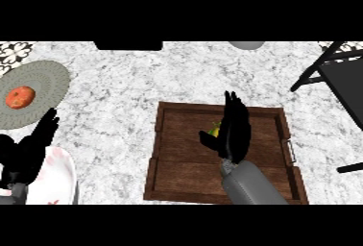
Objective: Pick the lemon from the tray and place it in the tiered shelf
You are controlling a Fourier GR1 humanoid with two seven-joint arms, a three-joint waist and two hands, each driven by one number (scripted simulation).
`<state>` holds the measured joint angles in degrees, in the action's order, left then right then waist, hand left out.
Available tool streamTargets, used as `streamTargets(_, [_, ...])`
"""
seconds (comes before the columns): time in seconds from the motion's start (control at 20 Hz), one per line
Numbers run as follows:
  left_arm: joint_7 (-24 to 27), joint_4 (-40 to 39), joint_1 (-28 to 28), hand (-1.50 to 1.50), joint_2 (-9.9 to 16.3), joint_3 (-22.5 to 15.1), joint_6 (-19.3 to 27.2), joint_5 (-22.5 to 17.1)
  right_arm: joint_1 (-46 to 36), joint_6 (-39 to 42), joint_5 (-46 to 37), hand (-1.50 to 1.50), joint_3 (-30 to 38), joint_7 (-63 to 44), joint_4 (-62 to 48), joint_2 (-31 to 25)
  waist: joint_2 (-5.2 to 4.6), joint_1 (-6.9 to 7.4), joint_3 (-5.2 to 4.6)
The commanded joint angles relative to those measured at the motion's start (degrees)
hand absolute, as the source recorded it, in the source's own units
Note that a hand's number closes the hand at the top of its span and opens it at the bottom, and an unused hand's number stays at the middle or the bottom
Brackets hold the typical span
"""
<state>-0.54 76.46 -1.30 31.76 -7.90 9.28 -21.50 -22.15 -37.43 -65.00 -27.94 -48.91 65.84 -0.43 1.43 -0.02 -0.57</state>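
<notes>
Lemon (215, 129) shows only as a small yellow-green sliver in the brown wooden tray (177, 168), upper middle of the tray floor, mostly hidden by our right hand (235, 129). That hand is over the tray with fingers stretched toward 12 o'clock and the thumb out toward 9 o'clock, right at the lemon. We can't tell whether thumb and fingers actually close on the fruit or just sit against it; most of it is covered. Right grey forearm (251, 185) comes in from 6 o'clock across the tray's near rim.

Tray sits centre-right on the marbled grey counter (120, 86), with a small handle (288, 149) on its 3 o'clock side.

Tiered shelf (340, 81) is at 2 o'clock from the tray, dark panel on black legs, cut off by the view's right edge, well apart from the lemon.

At 9 to 10 o'clock from the tray: round grey woven mat (42, 81) with a red-orange fruit (20, 97) on it. Below it, at 8 o'clock, our left hand (28, 149) is relaxed, fingers up, resting over a white plate (60, 173) with pink marks.

Along the far edge at 12 o'clock: a black object (128, 45) and a grey rounded one (247, 44), both cut off.
</notes>
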Motion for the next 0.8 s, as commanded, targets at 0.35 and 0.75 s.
streamTargets(0.35, [-0.18, 0.55, -0.35, 0.0, -0.52, -0.17, -0.84, -0.01, -8.92, 40.16, 3.74, -1.5, -10.01, -27.94, 2.45, 0.41, -0.68, 1.55, 0.31])
streamTargets(0.75, [0.98, 0.68, 1.55, 0.0, -1.77, 0.45, -0.55, 0.27, -14.82, 51.57, 9.04, -1.5, -8.9, -33.7, 1.76, 0.38, -1.22, 1.31, 0.46])
